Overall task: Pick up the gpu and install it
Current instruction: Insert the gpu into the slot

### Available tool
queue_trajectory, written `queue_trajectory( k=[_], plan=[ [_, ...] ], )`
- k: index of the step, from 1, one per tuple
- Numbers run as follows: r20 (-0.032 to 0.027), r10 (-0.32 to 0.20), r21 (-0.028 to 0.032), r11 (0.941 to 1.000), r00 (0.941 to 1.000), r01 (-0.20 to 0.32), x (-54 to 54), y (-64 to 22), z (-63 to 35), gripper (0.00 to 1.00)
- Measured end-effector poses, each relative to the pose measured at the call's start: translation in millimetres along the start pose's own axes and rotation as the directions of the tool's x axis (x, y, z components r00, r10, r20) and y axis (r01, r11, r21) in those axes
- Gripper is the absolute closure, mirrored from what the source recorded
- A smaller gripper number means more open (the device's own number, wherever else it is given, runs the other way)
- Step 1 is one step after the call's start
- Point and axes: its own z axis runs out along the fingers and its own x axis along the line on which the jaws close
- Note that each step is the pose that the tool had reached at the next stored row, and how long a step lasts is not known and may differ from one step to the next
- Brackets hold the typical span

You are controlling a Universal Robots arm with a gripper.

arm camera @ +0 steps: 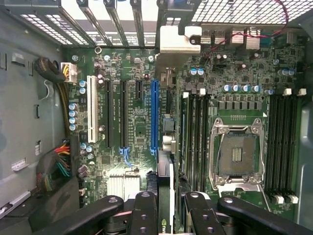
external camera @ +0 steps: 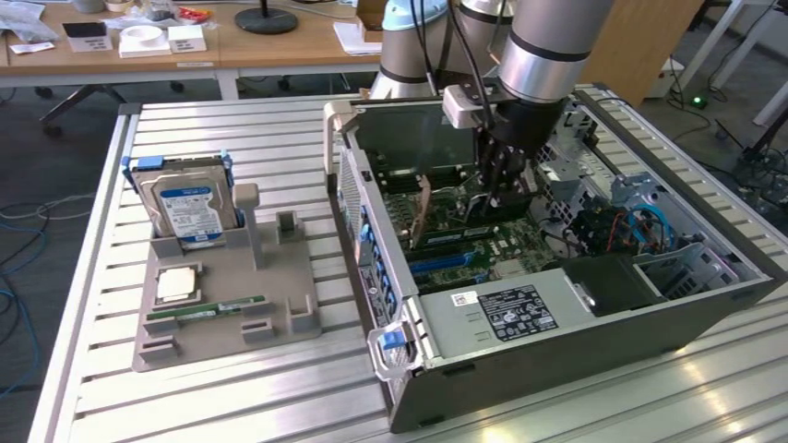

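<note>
The gripper (arm camera: 168,210) is closed on the gpu (arm camera: 164,181). In the exterior view the gpu hangs at 6 o'clock below it.

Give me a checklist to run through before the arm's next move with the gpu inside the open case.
1. Grip on the card: ok. The gripper is shut on the gpu, which sits edge-on between its jaws.
2. Bracket orientation: ok. The silver bracket points toward the rear slot openings of the case.
3. Target slot free: ok. The blue slot on the motherboard is empty.
4. Card seated: not ok. The whole length of the blue slot shows beside the card, so the card is not in it.
5. Card edge lined up over the slot: cannot tell.
</note>
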Motion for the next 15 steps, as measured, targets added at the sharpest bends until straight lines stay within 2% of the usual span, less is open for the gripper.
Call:
queue_trajectory(
  k=[10, 15],
  plan=[
    [-0.0001, 0.0, -0.0001, 1.0, 1.0, 0.0, 0.6, 2.4, 8.2, 0.74],
    [0.0, 0.0, 0.0, 1.0, 1.0, 0.0, 1.3, 3.0, 9.2, 0.74]
  ],
)
